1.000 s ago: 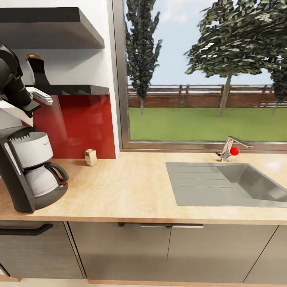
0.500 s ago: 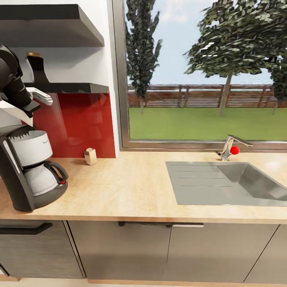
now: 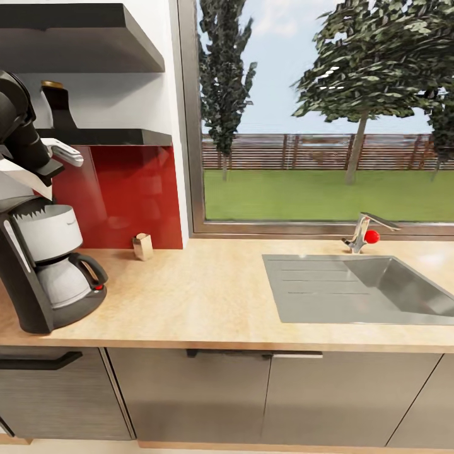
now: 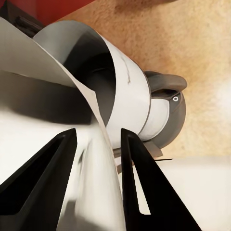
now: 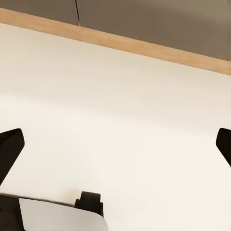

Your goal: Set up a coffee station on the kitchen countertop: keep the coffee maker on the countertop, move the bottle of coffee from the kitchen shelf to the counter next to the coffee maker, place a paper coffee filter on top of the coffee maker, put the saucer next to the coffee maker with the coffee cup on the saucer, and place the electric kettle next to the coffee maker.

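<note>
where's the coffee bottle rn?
In the head view the coffee bottle stands on the lower wall shelf at far left, above the coffee maker and behind the left arm.

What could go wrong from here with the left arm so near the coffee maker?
The left gripper hangs close above the coffee maker; a careless descent might knock or shift it. The bottle of coffee stands on the kitchen shelf close by that arm, so a swing could topple it.
</note>
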Available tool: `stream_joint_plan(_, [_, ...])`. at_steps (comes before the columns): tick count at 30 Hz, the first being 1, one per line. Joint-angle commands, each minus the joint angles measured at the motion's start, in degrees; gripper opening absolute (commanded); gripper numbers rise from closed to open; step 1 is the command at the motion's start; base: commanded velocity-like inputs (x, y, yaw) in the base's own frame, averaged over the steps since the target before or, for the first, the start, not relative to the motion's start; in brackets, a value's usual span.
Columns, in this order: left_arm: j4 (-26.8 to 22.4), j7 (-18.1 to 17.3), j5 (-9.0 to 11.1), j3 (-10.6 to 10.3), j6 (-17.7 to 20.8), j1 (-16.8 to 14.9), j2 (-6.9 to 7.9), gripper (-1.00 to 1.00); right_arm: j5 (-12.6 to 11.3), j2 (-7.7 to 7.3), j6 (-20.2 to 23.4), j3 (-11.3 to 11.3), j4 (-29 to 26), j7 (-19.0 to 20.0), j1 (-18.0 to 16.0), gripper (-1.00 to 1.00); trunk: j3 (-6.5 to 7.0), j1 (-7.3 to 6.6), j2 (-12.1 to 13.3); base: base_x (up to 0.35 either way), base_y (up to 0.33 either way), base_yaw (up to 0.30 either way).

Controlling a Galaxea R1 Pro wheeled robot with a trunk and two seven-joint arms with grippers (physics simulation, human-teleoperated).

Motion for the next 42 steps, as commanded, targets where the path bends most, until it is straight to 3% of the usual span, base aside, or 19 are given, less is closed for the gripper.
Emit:
stream_joint_plan(1, [-0.1,-0.5,-0.6,0.2,0.5,0.0,0.03,-1.00,0.1,-0.03,-0.1,0.4,0.0,0.0,0.0,1.00,-0.07,0.00,0.0,0.000,0.000,0.000])
stream_joint_plan(42, [-0.1,-0.4,-0.6,0.3,0.5,0.0,0.03,-1.00,0.1,-0.03,-0.1,0.4,0.0,0.0,0.0,1.00,-0.07,0.00,0.0,0.016,0.039,0.000])
